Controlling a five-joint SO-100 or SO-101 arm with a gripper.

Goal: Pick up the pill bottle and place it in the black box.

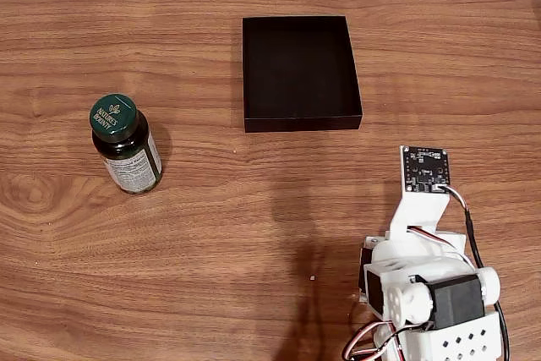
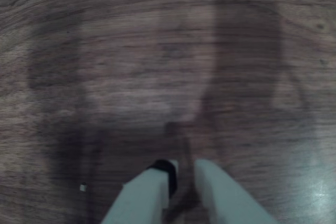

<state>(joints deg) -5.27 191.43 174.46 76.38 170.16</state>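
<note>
Fingers (image 2: 184,174) nearly closed, empty, low over bare worktop (image 1: 254,226) at fixed view's lower right. Pill bottle (image 1: 127,144) upright, well apart to their left. Black box (image 1: 300,72) farther, empty.

In the wrist view, the gripper (image 2: 184,167) enters from the bottom edge, its two white fingers (image 2: 144,195) pointing away over the wooden table (image 2: 157,51). The left finger carries a black band at its tip; the right finger is plain white. Their tips stand close together with only a narrow gap between them, and nothing sits in that gap. The tabletop is blurred, its grain running left to right. Dark, soft-edged shadows fall across the wood, heaviest at the left and just right of centre. A tiny pale speck (image 2: 83,187) lies on the table just left of the left finger.
</note>
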